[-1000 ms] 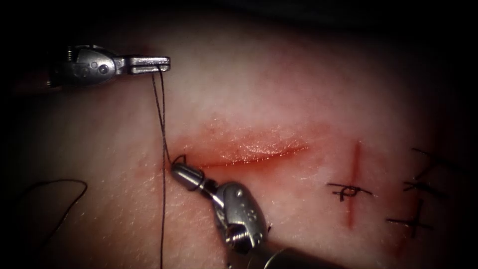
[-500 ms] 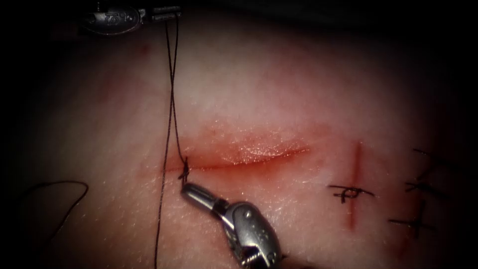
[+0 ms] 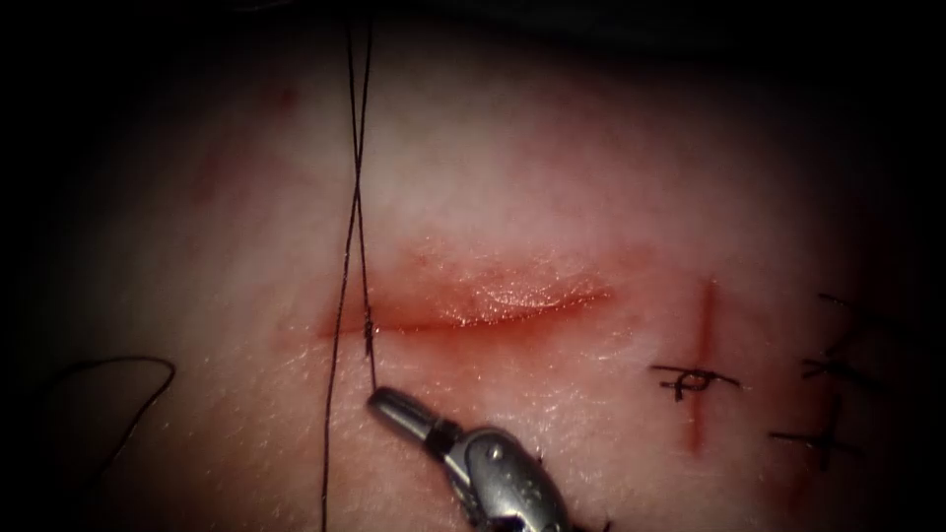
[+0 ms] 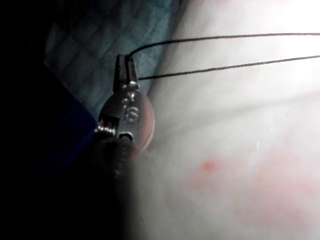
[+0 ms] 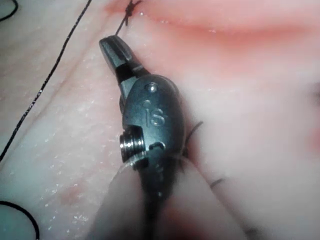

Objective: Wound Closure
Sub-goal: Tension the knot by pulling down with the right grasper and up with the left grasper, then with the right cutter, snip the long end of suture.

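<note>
My left tool (image 4: 123, 65) clamps two thread (image 3: 357, 177) strands, right tool (image 3: 382, 399) clamps the short tail at the knot (image 3: 369, 330); thread's thin, limp, slippery—grip near the knot.

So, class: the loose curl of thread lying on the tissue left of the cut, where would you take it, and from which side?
Probably at the top of the curl, from the left: it lies apart there, while taut strands cross on its right, above the knot. The left hand is shut on those strands, the right hand on the knot's short tail.
</note>
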Robot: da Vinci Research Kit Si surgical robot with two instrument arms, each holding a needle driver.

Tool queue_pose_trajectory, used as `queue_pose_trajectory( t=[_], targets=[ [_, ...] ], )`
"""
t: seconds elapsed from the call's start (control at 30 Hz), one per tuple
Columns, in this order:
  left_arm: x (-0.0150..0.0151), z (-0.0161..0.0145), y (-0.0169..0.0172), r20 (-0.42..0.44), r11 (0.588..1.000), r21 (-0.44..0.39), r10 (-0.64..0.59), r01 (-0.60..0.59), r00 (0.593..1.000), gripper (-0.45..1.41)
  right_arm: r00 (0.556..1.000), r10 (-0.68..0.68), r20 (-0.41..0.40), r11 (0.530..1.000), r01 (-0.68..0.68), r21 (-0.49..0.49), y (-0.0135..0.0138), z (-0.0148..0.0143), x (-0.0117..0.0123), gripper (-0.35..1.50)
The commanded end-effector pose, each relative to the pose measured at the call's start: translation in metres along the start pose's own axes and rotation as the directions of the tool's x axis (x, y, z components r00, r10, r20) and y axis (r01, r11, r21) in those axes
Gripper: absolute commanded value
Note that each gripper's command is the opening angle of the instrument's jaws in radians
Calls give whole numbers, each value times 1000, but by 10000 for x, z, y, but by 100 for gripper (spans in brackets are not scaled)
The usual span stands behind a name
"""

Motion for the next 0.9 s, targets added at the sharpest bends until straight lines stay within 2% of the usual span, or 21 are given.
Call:
queue_pose_trajectory(
  t=[0.03,0.17,0.37,0.5,0.63,0.67,0.73,0.77,0.83,0.9],
  targets=[
    [-3,11,-6,-1,1000,5,4,-4,1000,-45,998,-42,39,999,42,-1,-4,0,-6,-35],
    [-7,14,-6,2,1000,9,8,-8,1000,-45,989,-91,118,996,92,3,-9,-3,-15,-35],
    [-13,16,-6,12,1000,5,17,-17,1000,-45,979,-112,167,994,112,10,-14,-1,-31,-35],
    [-17,17,-5,16,1000,8,23,-23,1000,-45,980,-113,164,994,110,26,-16,0,-32,-35],
    [-15,10,0,16,1000,6,26,-26,1000,-45,987,-103,120,994,97,57,-17,2,-26,-35],
    [-14,8,1,8,1000,3,26,-26,1000,-45,990,-99,100,994,93,65,-17,3,-24,-13],
    [-10,1,2,-18,1000,-7,14,-14,1000,-45,992,-115,45,991,112,71,-16,6,-17,87],
    [-8,-3,3,-35,1000,-12,8,-8,999,-45,993,-114,17,991,112,71,-15,7,-13,109],
    [-3,-12,4,-73,1000,-22,-19,18,997,-45,995,-104,-7,992,105,72,-13,6,-7,121],
    [0,-17,4,-91,999,-25,-39,37,995,-45,995,-99,-17,992,100,73,-11,4,-2,123]
  ],
)
